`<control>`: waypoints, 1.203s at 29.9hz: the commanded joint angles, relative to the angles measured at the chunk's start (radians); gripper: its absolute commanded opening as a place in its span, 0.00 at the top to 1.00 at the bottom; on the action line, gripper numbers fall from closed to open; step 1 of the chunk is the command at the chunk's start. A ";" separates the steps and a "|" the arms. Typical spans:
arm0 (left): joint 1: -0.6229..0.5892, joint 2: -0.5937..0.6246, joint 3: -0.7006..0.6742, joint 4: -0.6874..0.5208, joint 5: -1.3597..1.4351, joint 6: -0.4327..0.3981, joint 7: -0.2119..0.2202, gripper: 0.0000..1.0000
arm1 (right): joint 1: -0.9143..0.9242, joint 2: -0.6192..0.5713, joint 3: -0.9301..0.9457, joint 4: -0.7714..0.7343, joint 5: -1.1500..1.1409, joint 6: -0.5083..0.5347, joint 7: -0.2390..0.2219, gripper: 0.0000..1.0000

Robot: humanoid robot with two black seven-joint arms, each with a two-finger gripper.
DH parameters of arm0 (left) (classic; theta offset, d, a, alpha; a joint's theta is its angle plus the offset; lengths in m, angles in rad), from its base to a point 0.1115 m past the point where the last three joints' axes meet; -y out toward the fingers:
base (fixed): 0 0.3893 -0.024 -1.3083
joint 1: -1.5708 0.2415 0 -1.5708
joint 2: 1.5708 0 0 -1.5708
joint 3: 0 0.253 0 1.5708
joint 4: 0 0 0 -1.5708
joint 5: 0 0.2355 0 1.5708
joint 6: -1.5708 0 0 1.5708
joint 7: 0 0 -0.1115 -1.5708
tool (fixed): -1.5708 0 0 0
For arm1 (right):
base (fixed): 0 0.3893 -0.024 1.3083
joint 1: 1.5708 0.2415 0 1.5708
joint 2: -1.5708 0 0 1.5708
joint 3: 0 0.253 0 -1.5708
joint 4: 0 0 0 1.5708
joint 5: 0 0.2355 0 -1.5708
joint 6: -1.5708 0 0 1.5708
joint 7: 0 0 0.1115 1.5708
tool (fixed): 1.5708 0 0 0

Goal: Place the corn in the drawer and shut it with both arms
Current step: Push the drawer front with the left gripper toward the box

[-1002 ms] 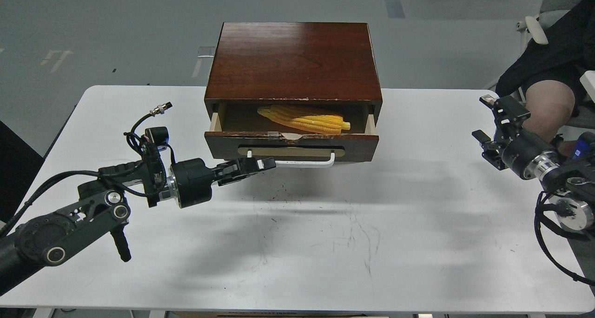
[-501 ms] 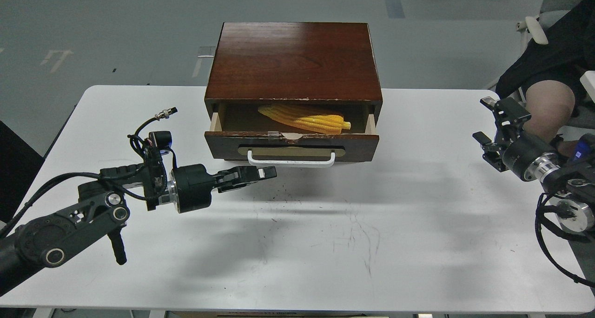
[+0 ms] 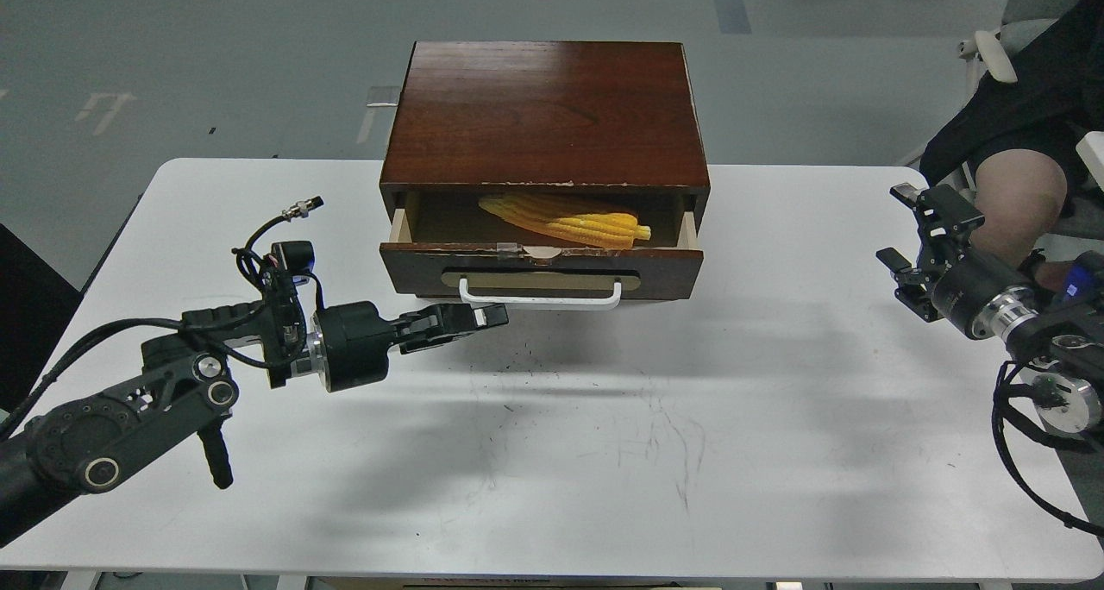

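Corn (image 3: pixel 569 219) inside half-open drawer (image 3: pixel 542 266). Stiff wooden front, probably sliding easily; best pushed at handle (image 3: pixel 540 296). Left end effector (image 3: pixel 492 316) clenched, empty, just below handle; right end effector (image 3: pixel 916 232) released, far away.

Corn (image 3: pixel 565 219) lies in the part-open drawer (image 3: pixel 541 268).

Our left gripper (image 3: pixel 493 316), which a second ago overlapped the left end of the drawer's white handle (image 3: pixel 541 295), now sits just below and left of it, apart. The drawer (image 3: pixel 542 266) is open about as far as before; as much of the corn (image 3: pixel 571 221) shows. Our right gripper (image 3: pixel 914 236) drifted a little.
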 commanded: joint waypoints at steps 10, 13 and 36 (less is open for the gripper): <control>-0.036 -0.002 -0.002 0.038 0.000 0.005 0.001 1.00 | -0.004 -0.001 0.002 0.000 -0.001 0.000 0.000 0.01; -0.039 -0.004 -0.002 0.047 0.000 0.006 0.001 1.00 | -0.006 -0.001 0.002 0.000 0.000 0.000 0.000 0.01; -0.084 -0.062 0.000 0.130 0.000 0.006 0.012 1.00 | -0.018 -0.001 0.002 0.000 0.000 -0.002 0.000 0.01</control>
